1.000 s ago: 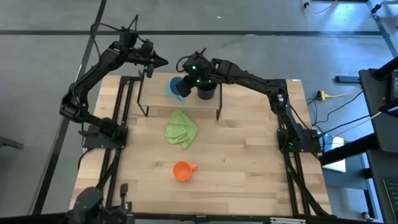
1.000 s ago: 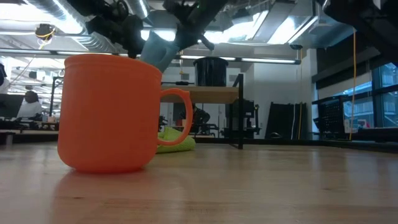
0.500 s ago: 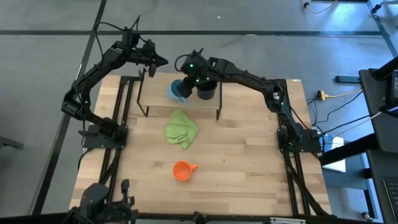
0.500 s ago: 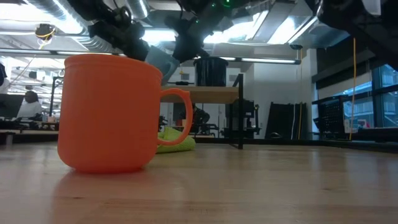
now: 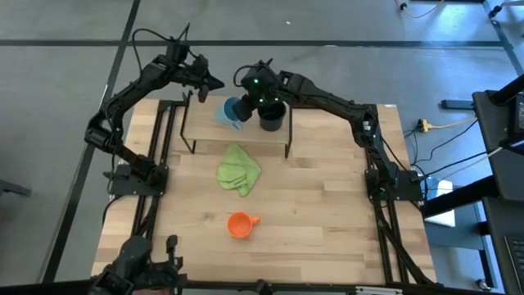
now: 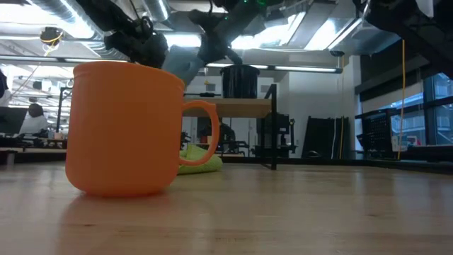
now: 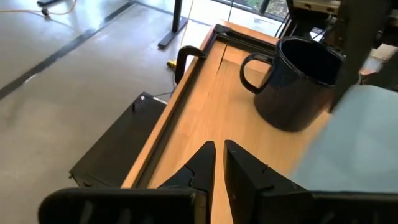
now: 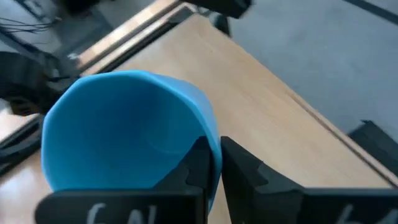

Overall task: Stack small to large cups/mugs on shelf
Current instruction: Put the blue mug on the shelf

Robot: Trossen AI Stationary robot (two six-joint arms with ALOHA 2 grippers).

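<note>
Our right hand (image 8: 213, 163) pinches the light blue mug's (image 5: 232, 112) rim, tilted over the shelf (image 5: 205, 129) beside the navy mug (image 5: 272, 120); our left hand (image 7: 219, 163) hovers nearby, fingers pressed together.

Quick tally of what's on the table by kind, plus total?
Mugs: 3, orange mug, light blue mug, navy mug
Cloths: 1, green cloth
Shelves: 1, shelf
Total: 5
</note>
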